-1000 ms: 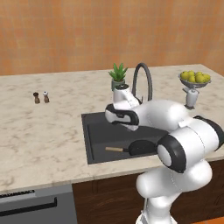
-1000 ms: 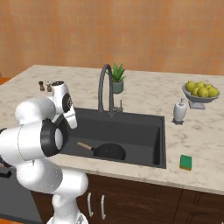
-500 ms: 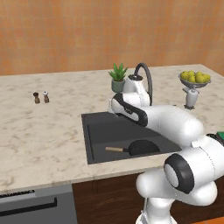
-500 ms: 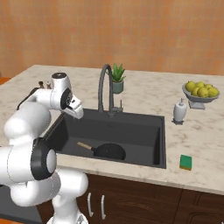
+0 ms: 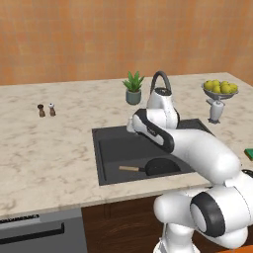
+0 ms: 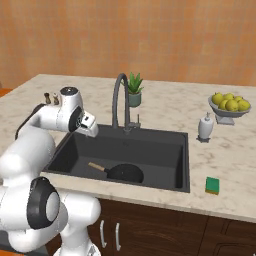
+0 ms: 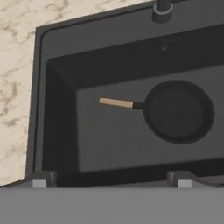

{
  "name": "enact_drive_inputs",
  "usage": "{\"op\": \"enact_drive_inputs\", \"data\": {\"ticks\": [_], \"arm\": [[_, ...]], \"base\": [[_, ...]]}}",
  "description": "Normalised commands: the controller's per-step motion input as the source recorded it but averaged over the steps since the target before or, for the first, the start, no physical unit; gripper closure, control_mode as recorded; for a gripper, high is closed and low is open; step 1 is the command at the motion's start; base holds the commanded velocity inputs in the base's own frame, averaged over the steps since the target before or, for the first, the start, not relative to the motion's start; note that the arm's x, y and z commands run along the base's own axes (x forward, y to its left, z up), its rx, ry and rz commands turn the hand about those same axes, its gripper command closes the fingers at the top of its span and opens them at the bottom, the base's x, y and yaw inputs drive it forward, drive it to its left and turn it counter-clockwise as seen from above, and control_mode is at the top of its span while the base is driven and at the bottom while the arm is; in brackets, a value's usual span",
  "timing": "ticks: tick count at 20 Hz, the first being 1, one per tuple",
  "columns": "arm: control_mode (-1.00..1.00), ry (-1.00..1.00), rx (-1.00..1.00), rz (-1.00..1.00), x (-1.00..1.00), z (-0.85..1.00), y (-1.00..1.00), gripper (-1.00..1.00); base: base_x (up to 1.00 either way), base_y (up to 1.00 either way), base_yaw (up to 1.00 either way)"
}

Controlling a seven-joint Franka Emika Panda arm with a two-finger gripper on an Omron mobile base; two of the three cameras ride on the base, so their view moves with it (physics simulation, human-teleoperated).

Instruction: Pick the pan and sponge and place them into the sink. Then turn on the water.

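The white Franka arm rises from its rounded base, bends at a dark elbow joint and reaches forward and across at about counter height, the forearm sloping up towards the wrist in both base views. At its end the wrist turns down, and the gripper (image 6: 90,131) hangs with the hand tilted, pointing downward. From the left base camera the hand (image 5: 131,126) is mostly hidden behind the forearm and wrist housing. In the hand view, the two dark fingertips (image 7: 40,179) sit wide apart at the bottom corners, with nothing between them: the jaws stand spread and empty. The upper arm links fold back close to the robot's body.
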Motion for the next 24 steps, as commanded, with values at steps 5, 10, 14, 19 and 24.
{"op": "enact_drive_inputs", "data": {"ticks": [5, 10, 14, 19, 24], "arm": [[-1.0, -0.08, -0.19, 0.0, -0.09, 0.42, 0.0, -1.0], [-1.0, -0.02, -0.14, 0.0, -0.02, 0.37, -0.05, -1.0], [-1.0, 0.0, -0.04, 0.0, -0.11, 0.21, -0.19, -1.0], [-1.0, 0.0, 0.0, 0.0, -0.17, 0.14, -0.2, -1.0], [-1.0, 0.0, 0.0, -0.07, -0.22, 0.0, -0.32, -1.0]], "base": [[0.0, 0.0, 0.0], [0.0, 0.0, 0.0], [0.0, 0.0, 0.0], [0.0, 0.0, 0.0], [0.0, 0.0, 0.0]]}}
